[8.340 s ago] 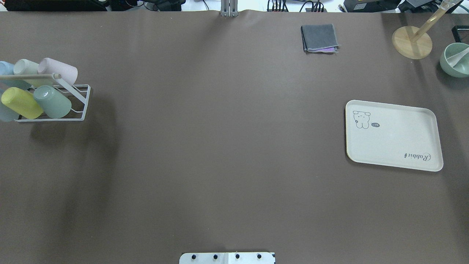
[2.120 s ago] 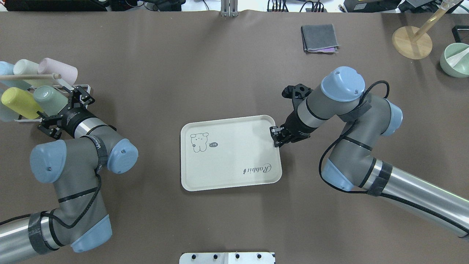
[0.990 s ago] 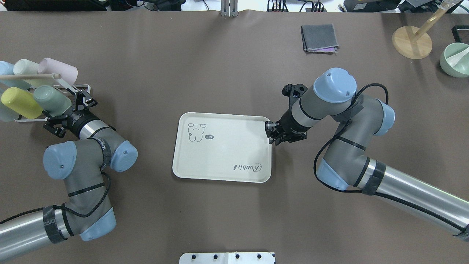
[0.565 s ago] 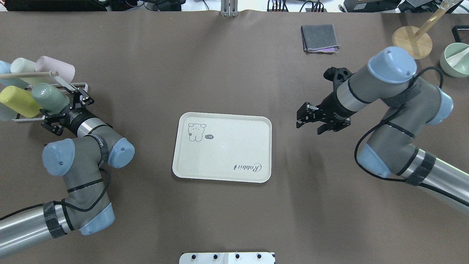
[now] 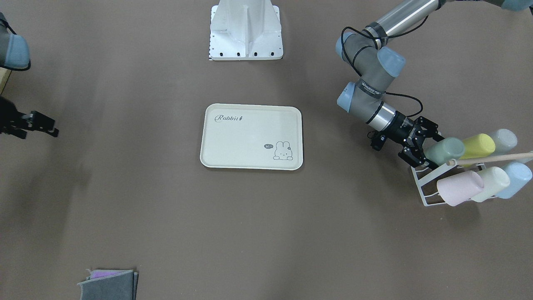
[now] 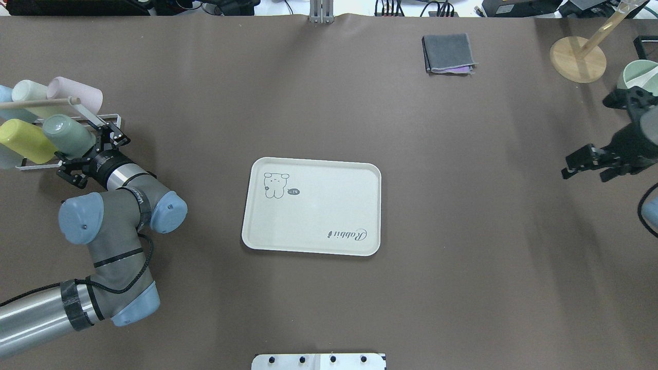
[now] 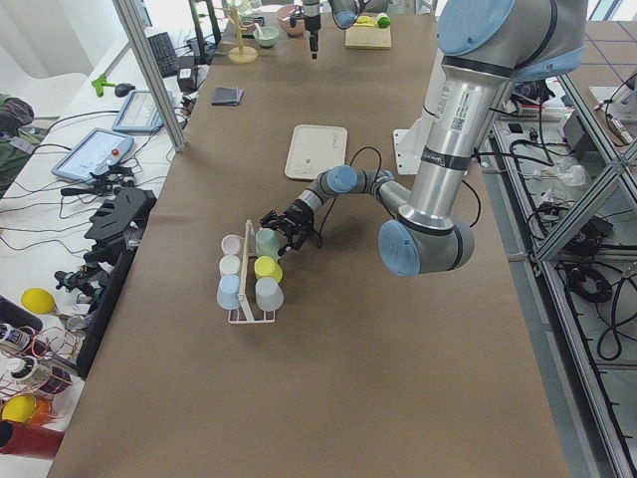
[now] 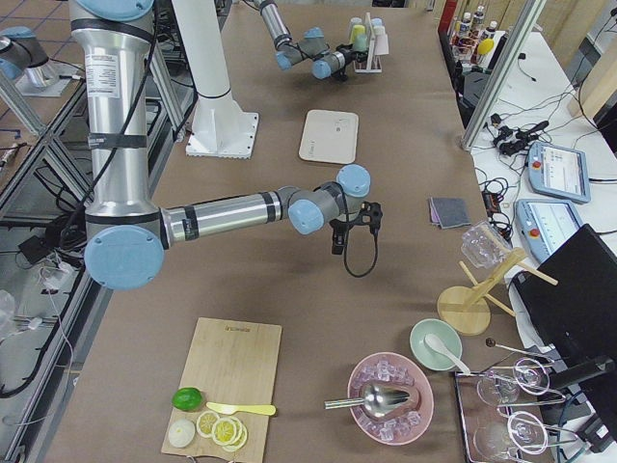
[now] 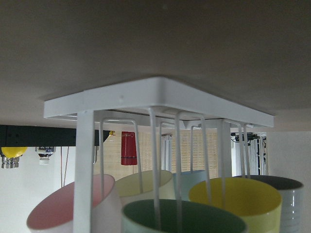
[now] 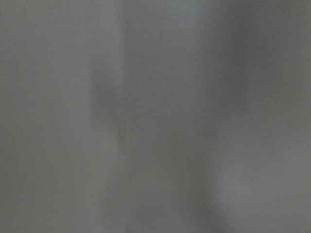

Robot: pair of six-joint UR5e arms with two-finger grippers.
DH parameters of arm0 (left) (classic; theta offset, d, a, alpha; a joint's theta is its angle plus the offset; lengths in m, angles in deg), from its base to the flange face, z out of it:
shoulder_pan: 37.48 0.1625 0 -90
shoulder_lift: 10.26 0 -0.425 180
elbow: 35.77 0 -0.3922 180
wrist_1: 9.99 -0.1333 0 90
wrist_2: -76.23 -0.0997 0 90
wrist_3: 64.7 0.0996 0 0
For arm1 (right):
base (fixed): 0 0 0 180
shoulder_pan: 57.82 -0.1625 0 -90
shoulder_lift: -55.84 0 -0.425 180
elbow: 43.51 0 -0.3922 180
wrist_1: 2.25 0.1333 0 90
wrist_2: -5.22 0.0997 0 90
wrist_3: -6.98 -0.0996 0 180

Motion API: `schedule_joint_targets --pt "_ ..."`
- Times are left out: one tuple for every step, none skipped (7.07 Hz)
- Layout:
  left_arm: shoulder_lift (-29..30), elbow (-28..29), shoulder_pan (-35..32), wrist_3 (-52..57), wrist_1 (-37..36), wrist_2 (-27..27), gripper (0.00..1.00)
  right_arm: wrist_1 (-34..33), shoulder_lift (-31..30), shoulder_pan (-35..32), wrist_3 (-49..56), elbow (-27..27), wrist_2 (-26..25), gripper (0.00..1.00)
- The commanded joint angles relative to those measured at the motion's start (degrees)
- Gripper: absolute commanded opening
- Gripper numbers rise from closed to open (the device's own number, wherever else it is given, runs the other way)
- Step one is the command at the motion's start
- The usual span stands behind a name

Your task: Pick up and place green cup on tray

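The brown tabletop [image 6: 308,77] spans every view. The left arm [image 6: 103,216] reaches to the tabletop's left end. The right arm [image 6: 642,133] shows only at the right edge of the overhead view.

The tray [image 6: 318,216] lies flat near the middle of the tabletop, with nothing on it, well apart from both arms.

A white wire rack [image 5: 424,189] stands at the left end and carries six cups lying on their sides in two rows. A folded grey cloth [image 6: 448,53] lies at the far side.

The green cup [image 5: 443,151] is on the rack, at the end of its row nearest the tray. It lies just beside a yellow cup [image 5: 479,146], and a pink cup [image 5: 458,187] ends the other row. The green cup's mouth faces the left arm. In the left wrist view its rim [image 9: 184,221] sits low and centred, with a rack wire crossing it.

The left gripper [image 5: 424,143] is at that mouth with its jaws spread wide, one finger on each side of the rim. It has not closed on the cup, and I cannot tell whether a finger touches it.

The right gripper [image 6: 584,174] hangs over bare tabletop, jaws apart and holding nothing. Its wrist view gives only a grey blur.
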Motion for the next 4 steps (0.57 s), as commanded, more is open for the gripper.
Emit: schedule_joint_targets --pt "0.00 -0.51 -0.12 -0.01 -0.02 0.00 0.98 -8.21 -7.43 -13.15 24.10 -0.71 -3.52 1.00" --pt "0.00 -0.42 -0.38 -0.01 -0.02 0.00 0.98 -16.10 -7.10 -18.09 36.42 -0.27 -6.15 1.00" --pt "-0.08 -0.16 -0.47 -0.01 0.07 0.00 0.98 -18.44 -5.97 -20.05 39.59 2.34 -6.96 1.00" --pt "-0.17 0.02 -0.73 -0.01 0.25 -0.09 0.98 -18.98 -4.91 -24.42 39.62 2.89 -6.71 1.00"
